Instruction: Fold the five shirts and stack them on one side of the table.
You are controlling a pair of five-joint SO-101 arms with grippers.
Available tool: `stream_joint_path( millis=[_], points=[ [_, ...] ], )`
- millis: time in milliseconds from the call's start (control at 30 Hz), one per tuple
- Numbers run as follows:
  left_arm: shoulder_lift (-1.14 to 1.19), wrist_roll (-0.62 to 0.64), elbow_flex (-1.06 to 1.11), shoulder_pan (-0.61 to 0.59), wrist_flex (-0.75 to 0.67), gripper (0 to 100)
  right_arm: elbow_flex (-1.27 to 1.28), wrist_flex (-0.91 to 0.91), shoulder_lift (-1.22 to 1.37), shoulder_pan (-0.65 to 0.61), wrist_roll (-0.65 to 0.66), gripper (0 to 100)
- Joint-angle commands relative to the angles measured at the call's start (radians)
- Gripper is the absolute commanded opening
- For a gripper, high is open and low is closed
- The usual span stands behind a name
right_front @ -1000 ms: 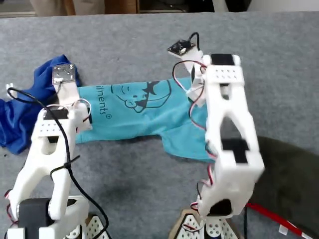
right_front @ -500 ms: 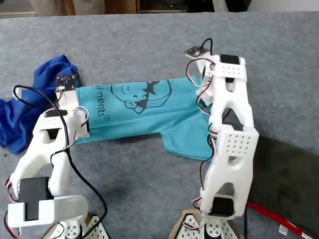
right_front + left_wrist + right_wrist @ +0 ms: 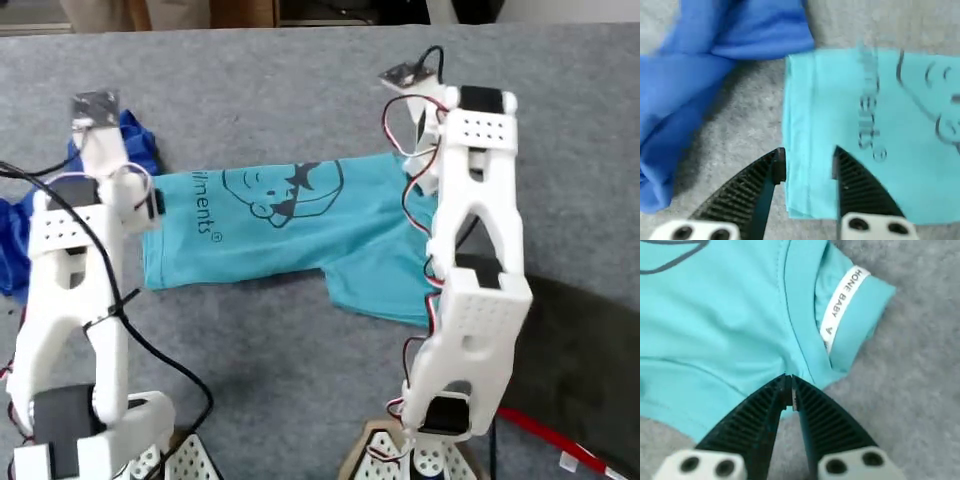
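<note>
**High view.** The teal shirt (image 3: 290, 225) lies flat, print up, across the middle of the grey surface (image 3: 250, 80). One sleeve points toward 5 o'clock. The blue shirt (image 3: 20, 240) is bunched just beside it at 9 o'clock. Over the last second the left arm (image 3: 75, 260) has shifted slightly toward 11 o'clock, and its wrist now stands above the blue shirt. The right arm (image 3: 475, 230) has stretched toward 12 o'clock along the neck end. We find no noticeable shift in the teal shirt itself.

**Left wrist view.** The left tool (image 3: 808, 157) is spread, with one finger on either side of the teal shirt's hem edge. One finger is over bare surface and the other over cloth. Nothing is gripped.

**Right wrist view.** The right tool (image 3: 791, 382) is pressed together, and its tips hover empty above the teal shirt's fabric at the neckline seam, near the neck label (image 3: 840, 300).

**Assessment.** We judge that the arms are settling at opposite ends of the teal shirt for a fold. The neck end and the hem end are lined up but not yet gripped. The fold has not begun, and the blue shirt is still unfolded. Should the left tool close off the edge, the hem would likely drag unevenly.
</note>
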Motion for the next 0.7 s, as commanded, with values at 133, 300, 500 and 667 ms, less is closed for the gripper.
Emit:
stream_joint_path(
  millis=[133, 300, 500, 667],
  points=[
    [0.058, -0.008, 0.002, -0.026, -0.029, 19, -0.035, 0.14, -0.226, -0.019, 0.155, 0.9],
    [0.061, -0.006, 0.138, -0.026, -0.176, 19, 0.133, 0.141, -0.355, -0.021, 0.296, 8.2],
    [0.065, 0.023, 0.244, -0.032, -0.334, 19, 0.475, 0.044, -0.535, -0.025, 0.419, 12.6],
    [0.071, 0.204, 0.316, -0.025, -0.483, 19, 0.809, -0.083, -0.719, -0.071, 0.532, 12.6]
  ],
)
